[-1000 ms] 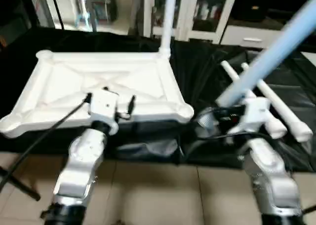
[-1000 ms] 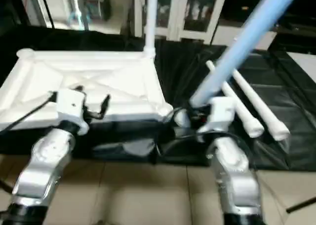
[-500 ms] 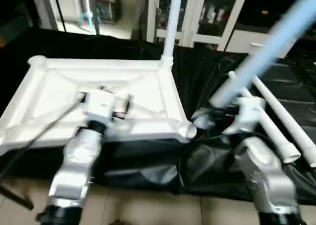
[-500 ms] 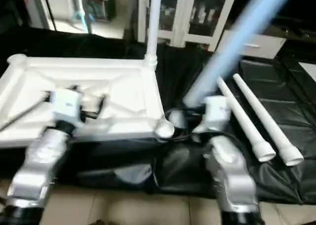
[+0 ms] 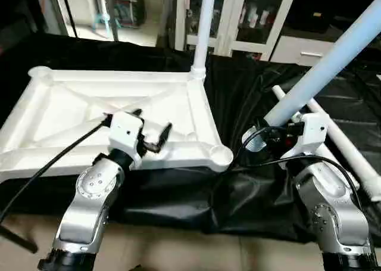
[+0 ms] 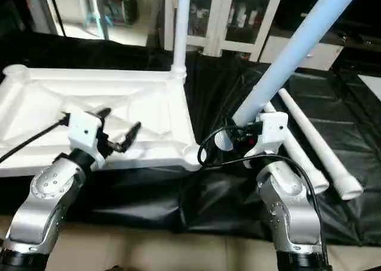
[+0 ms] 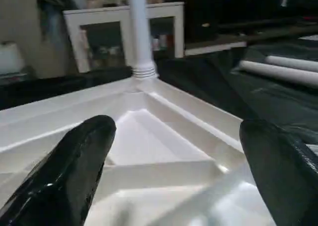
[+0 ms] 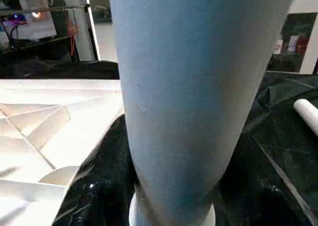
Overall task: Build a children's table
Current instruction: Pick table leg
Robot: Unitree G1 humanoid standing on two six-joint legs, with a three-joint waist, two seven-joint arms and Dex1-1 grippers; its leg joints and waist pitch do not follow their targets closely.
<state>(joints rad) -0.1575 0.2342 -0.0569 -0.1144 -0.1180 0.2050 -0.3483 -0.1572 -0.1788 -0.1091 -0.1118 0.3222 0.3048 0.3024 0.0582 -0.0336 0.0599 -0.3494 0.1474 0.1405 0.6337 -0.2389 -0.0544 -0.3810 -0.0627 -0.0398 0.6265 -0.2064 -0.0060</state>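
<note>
The children's table top [image 5: 71,104] lies upside down on black cloth, its ribbed underside facing up. One white leg [image 5: 204,27] stands upright in the far right corner socket. My left gripper [image 5: 152,121] hovers open over the top's near edge, holding nothing. My right gripper [image 6: 241,134] is shut on the thick end of another leg [image 5: 327,62], which slants up and to the right. That end hangs just right of the near right corner socket [image 5: 221,156], apart from it. In the left wrist view both black fingers [image 7: 74,171] frame the ribbed top.
Two more loose legs [image 6: 315,146] lie side by side on the black cloth [image 5: 238,86] to the right of my right arm. A white glass-door cabinet [image 5: 250,15] stands behind the work. A black cable [image 5: 47,164] runs from my left wrist. Tiled floor lies in front.
The head camera has shifted, so the whole picture sits differently. Both arms have moved a little forward relative to the table top, and the right gripper still holds the leg.
</note>
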